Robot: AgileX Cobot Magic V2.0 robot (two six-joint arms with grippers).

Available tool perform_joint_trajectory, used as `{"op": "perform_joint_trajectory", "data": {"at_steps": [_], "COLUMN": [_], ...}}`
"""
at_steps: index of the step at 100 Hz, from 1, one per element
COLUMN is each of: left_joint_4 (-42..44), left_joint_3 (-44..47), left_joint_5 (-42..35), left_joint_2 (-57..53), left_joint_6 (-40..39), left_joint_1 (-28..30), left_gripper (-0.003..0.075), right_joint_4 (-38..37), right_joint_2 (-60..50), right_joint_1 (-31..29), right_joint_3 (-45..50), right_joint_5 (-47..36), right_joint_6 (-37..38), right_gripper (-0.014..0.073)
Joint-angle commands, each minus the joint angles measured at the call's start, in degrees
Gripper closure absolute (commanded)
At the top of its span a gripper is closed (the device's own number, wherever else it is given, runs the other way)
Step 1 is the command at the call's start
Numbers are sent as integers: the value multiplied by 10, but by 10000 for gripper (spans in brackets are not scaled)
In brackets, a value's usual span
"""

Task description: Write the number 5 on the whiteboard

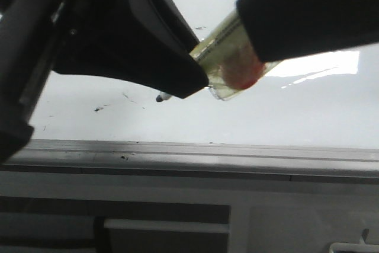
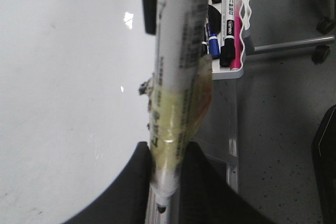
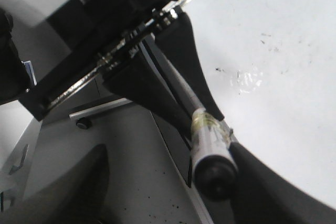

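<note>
The whiteboard point(image 1: 249, 117) is glossy white with glare and small black specks point(image 1: 98, 109); no number 5 shows on it. My left gripper point(image 1: 198, 78) is shut on a marker point(image 1: 228, 57) wrapped in yellowish tape. The marker's black tip point(image 1: 161, 97) points down close to the board near its front rail; I cannot tell if it touches. In the left wrist view the fingers point(image 2: 131, 182) clamp the marker point(image 2: 173, 103) just behind its tip. My right gripper point(image 3: 168, 182) is open, with the marker's black rear cap point(image 3: 212, 174) against one finger point(image 3: 262, 187).
A grey metal rail point(image 1: 189, 152) runs along the board's front edge. A white holder point(image 2: 239, 72) with several markers hangs off the board's side. A metal leg with castors point(image 2: 320, 53) stands on the speckled grey floor beyond.
</note>
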Motion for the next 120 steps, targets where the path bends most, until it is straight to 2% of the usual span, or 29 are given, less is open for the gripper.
{"op": "perform_joint_trajectory", "data": {"at_steps": [1, 17, 33, 42, 53, 59, 86, 93, 109, 115, 120], "left_joint_4": [-7, -10, -10, -10, -10, -10, -11, -15, -15, -15, -15], "left_joint_3": [-19, -19, -19, -19, -19, -19, -19, -19, -20, -20, -20], "left_joint_5": [-41, -41, -44, -44, -44, -44, -52, -60, -58, -53, -48], "left_joint_2": [-16, -16, -16, -16, -16, -16, -16, -20, -49, -69, -92], "left_joint_6": [1, 1, 1, 1, 0, 0, -16, -40, -128, -163, -190], "left_joint_1": [-6, -6, -6, -6, -6, -6, -6, -6, 13, 22, 32], "left_gripper": [741, 741, 741, 741, 741, 741, 729, 648, 300, 234, 224], "right_joint_4": [-10, -10, -10, -9, -9, -9, -10, -18, -57, -78, -103], "right_joint_2": [4, 33, 74, 81, 81, 81, 79, 79, 79, 79, 79], "right_joint_1": [1, 1, 1, 1, 1, 1, 1, 1, 1, 0, 0], "right_joint_3": [-21, -21, -21, -21, -21, -21, -21, -21, -32, -44, -56], "right_joint_5": [-69, -99, -96, -109, -122, -119, -105, -105, -77, -57, -40], "right_joint_6": [-6, -6, -6, -5, -5, -5, -5, -5, -5, -5, -5], "right_gripper": [167, 169, 264, 373, 580, 664, 663, 663, 663, 663, 663]}}
